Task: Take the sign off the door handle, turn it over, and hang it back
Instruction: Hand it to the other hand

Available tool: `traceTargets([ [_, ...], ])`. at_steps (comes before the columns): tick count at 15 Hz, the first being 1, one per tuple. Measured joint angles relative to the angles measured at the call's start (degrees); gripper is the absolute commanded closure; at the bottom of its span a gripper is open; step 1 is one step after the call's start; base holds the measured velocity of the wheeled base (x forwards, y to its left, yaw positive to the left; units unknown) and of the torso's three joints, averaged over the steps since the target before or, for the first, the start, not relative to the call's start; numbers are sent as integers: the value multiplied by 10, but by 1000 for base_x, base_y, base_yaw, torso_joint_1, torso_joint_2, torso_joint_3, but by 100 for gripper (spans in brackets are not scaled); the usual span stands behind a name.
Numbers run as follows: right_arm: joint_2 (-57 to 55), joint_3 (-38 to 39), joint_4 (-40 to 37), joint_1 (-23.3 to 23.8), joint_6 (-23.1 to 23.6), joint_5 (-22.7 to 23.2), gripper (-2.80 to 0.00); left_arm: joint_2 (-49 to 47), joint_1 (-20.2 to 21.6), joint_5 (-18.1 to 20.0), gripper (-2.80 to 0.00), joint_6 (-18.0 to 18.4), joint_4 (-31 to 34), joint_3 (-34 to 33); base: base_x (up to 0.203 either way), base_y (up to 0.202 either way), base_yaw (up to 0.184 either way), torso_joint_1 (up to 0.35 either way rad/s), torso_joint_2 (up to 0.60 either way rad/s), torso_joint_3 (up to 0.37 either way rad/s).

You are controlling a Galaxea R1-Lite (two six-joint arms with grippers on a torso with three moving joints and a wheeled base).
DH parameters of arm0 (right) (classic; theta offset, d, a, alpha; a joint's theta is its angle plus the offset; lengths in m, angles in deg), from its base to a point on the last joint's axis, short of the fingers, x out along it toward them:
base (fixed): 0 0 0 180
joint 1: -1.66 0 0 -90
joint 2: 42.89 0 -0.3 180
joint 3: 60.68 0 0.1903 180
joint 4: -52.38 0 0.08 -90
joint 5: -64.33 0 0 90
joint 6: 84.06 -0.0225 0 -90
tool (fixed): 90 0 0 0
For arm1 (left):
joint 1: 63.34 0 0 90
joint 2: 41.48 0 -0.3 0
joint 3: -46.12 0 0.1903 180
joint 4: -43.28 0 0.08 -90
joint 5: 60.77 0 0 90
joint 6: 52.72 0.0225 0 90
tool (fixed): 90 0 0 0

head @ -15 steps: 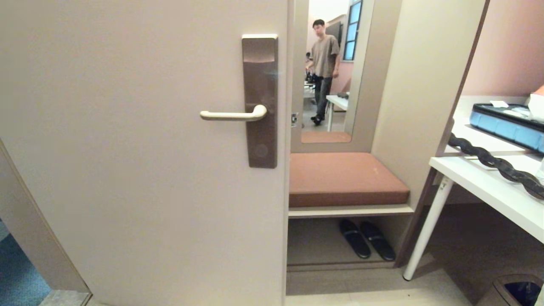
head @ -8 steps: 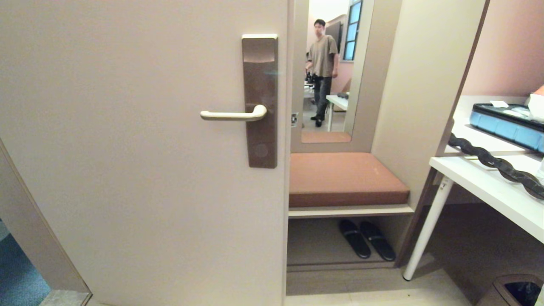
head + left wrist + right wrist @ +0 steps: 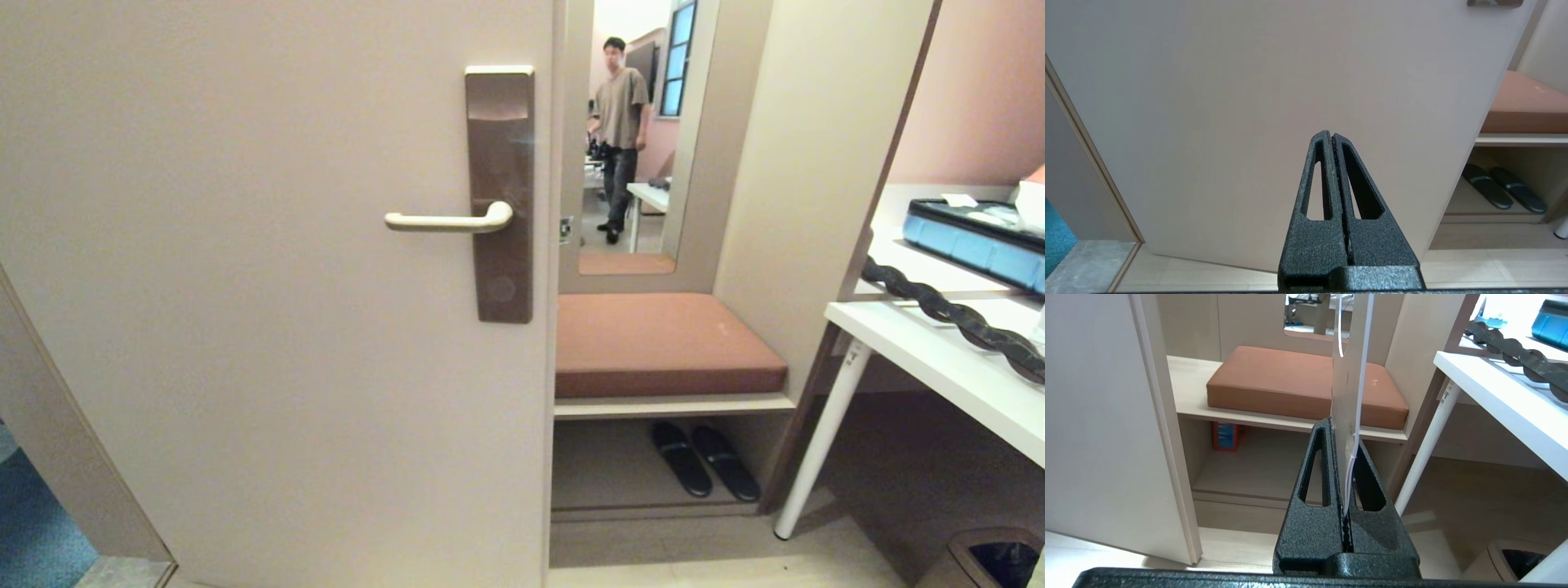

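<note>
The door handle [image 3: 445,220], a slim beige lever on a tall brown lock plate [image 3: 500,147], stands bare on the beige door with nothing hanging from it. The sign [image 3: 1346,375] shows only in the right wrist view, edge-on: a thin flat card with a greyish face and a white edge, rising out of the picture. My right gripper [image 3: 1343,435] is shut on its lower end, low beside the door's edge and facing the bench. My left gripper [image 3: 1332,136] is shut on nothing, low in front of the door panel. Neither arm shows in the head view.
Right of the door's edge is a bench with a brown cushion [image 3: 661,339] and dark slippers [image 3: 702,457] beneath it. A mirror above shows a person [image 3: 620,106] standing. A white desk [image 3: 939,359] juts in at the right, with a waste bin [image 3: 992,559] by its leg.
Only the person in the mirror has shifted stance a little. The door, the handle and the view are the same.
</note>
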Motion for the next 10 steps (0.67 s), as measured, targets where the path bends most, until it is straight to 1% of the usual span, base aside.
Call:
traceTargets([
  [2, 0, 0, 1, 0, 0, -1, 0, 0, 0, -1, 0, -3, 1, 0, -1, -149, -4, 2, 2, 6],
  [7, 0, 0, 1, 0, 0, 0, 0, 0, 0, -1, 0, -6, 1, 0, 0, -187, 0, 4, 1, 2],
  [8, 0, 0, 1, -1, 0, 0, 0, 0, 0, -1, 0, -6, 1, 0, 0, -111, 0, 2, 7, 7],
  [10, 0, 0, 0, 0, 0, 0, 0, 0, 0, -1, 0, -8, 0, 0, 0, -27, 1, 1, -1, -1],
])
